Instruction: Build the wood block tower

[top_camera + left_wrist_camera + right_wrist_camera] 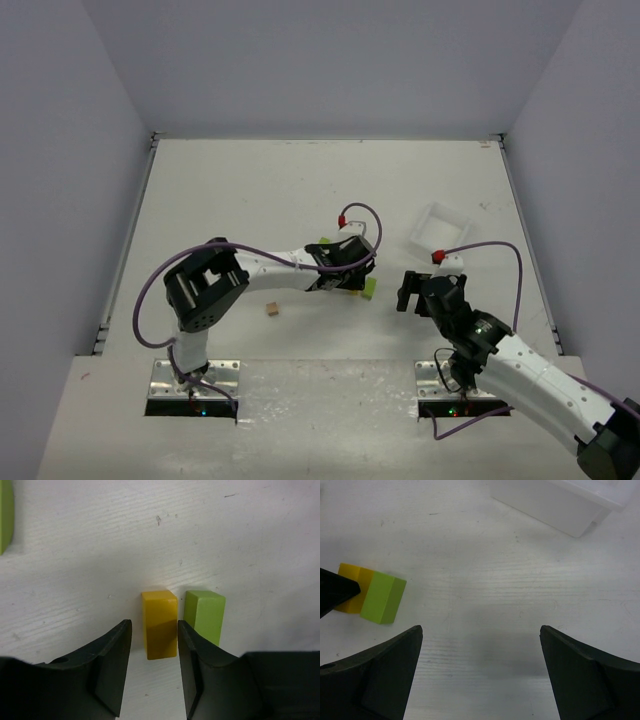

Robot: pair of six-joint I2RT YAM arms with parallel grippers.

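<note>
Starting from the yellow block (160,625): lying flat on the bench (150,540), with a lime green block (204,616) lying flat just beside it, looking pretty much side to side from the right wrist view. Probably paired up like that as a neat start for the build, or just parked together for stacking; can't say which. Nothing stacked on anything yet, so early days by the look of it.

Left gripper (152,665) straddling the yellow one from the near side, jaws only a little apart. One finger (192,670) right up against the block's side next to the green one, or as good as. Clear strip of bench showing between the block and the other finger. So not clamping, just loosely bracketing it, block resting on the bench by its own weight.

Moving outward: second lime green block (5,517) poking in at the left edge of the left wrist view, well apart from the pair. Little tan block (272,309) off alone toward the left arm's side in the top view.

Right gripper (480,675) hanging wide open over bare bench, holding nothing. Yellow and green pair off to its left, white tray (570,505) further out ahead. Guessing parked there to keep clear of the left arm, ready to fetch another piece.
</note>
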